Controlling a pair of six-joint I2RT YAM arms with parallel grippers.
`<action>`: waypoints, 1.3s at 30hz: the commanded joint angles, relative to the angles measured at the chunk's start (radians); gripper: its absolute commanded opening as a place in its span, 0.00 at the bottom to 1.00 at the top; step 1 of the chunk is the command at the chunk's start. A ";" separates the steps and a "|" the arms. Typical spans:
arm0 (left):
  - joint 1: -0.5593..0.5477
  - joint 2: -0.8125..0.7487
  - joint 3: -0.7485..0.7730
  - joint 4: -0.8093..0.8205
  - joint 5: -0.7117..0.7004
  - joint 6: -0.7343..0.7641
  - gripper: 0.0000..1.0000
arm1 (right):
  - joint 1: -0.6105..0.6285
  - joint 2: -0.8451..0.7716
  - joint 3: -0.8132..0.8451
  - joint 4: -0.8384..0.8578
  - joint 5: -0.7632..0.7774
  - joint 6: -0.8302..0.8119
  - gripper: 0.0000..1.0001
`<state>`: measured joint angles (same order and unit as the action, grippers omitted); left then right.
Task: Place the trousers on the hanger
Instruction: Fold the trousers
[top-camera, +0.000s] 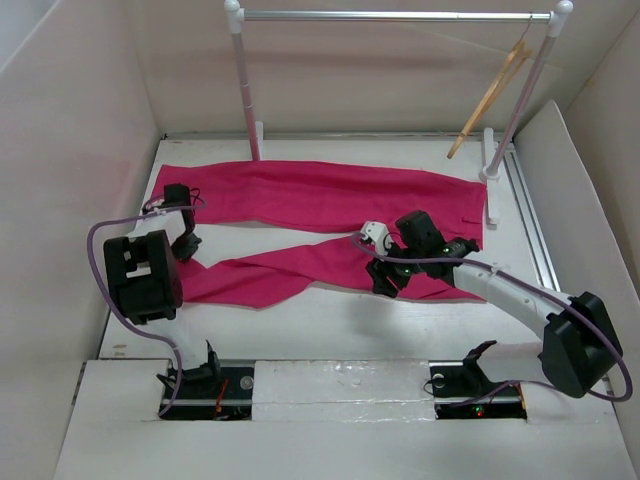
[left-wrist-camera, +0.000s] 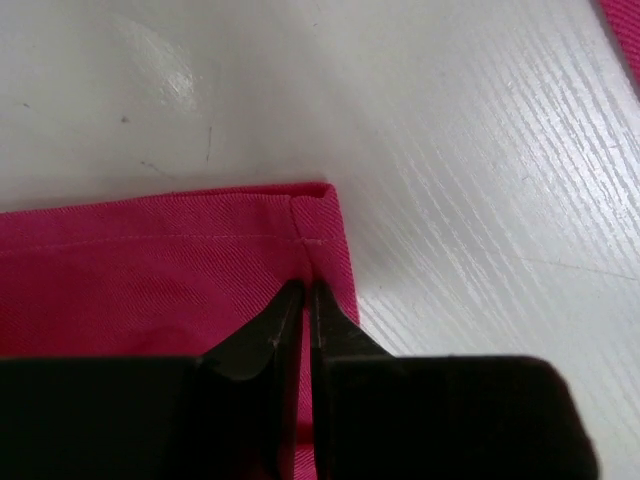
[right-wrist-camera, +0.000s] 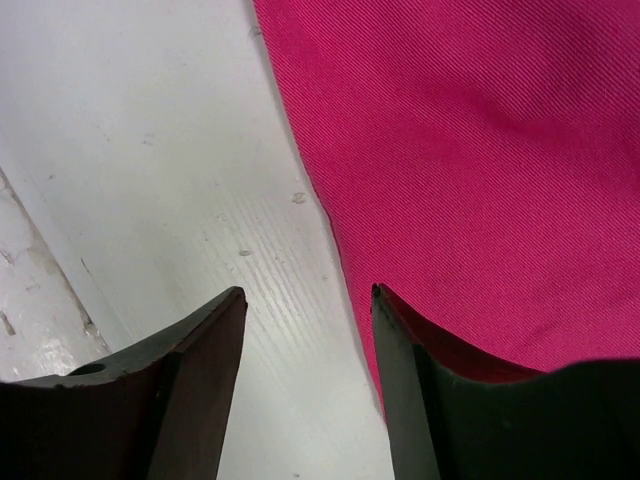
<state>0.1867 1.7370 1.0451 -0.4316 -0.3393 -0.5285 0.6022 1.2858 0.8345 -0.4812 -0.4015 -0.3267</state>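
Left side: your left gripper (left-wrist-camera: 305, 300) is pinched fully closed at the hem corner of one leg of the trousers (top-camera: 330, 195). It appears to hold only a thin fold of cloth beside the seam.
Risk: with so shallow a bite, the hem may slip out once you lift.

Centre: the trousers lie flat on the table (top-camera: 330, 320), legs toward the left, waist toward the right.
Your right gripper (right-wrist-camera: 308, 292) is spread apart and holds nothing. It straddles the cloth edge, one finger over bare table, the other over fabric.
Risk: closing here could catch only the very edge, or skid over the top layer and miss.

Right side: the hanger (top-camera: 492, 92) hangs tilted from the rail of the rack (top-camera: 400, 16), well apart from the trousers.
Risk: it looks loosely hooked, so a nudge could swing it or knock it off.

Count:
- one pair of trousers, two legs
- one hanger
- one rack, two posts
- two grippers
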 joint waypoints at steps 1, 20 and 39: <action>0.005 0.052 -0.027 -0.018 -0.018 0.007 0.00 | 0.002 -0.009 0.003 0.039 0.029 0.003 0.61; 0.030 -0.219 0.096 -0.056 0.073 -0.031 0.00 | 0.011 0.241 -0.075 0.204 0.314 0.113 0.00; 0.048 -0.007 0.496 -0.188 -0.099 -0.021 0.00 | 0.038 -0.246 -0.307 -0.086 0.113 0.227 0.08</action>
<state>0.2260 1.6512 1.5005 -0.5636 -0.3691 -0.5690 0.6300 1.0622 0.5400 -0.4812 -0.2447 -0.1303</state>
